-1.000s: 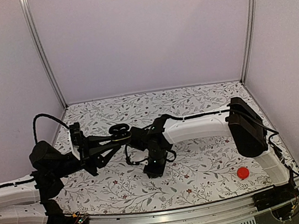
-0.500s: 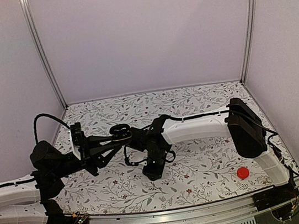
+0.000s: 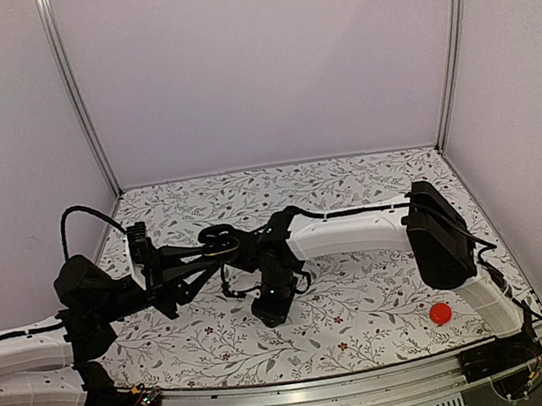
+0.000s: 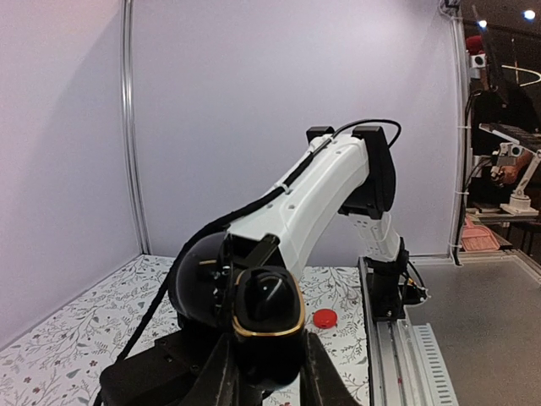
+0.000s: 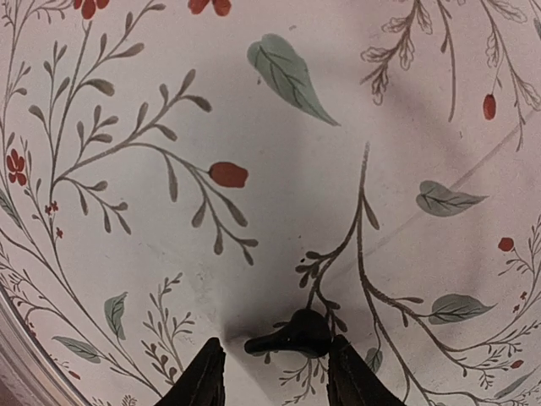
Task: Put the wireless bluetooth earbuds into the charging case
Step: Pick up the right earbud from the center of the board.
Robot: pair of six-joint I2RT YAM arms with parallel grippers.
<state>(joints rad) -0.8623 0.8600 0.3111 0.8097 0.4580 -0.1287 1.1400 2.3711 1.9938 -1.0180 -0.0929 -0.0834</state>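
My left gripper is shut on the charging case, a glossy black clamshell held open above the table at centre left. In the left wrist view the case shows a gold rim and sits between my fingers. My right gripper points straight down at the table just right of the case. In the right wrist view it is open, its jaws either side of a small black earbud lying on the floral mat. The earbud lies close against the right finger.
A flat red disc lies near the front right of the floral mat, also seen in the left wrist view. The right arm's white link crosses the middle. Walls enclose the back and sides.
The right gripper has shifted slightly left. The left gripper with the case has not moved.
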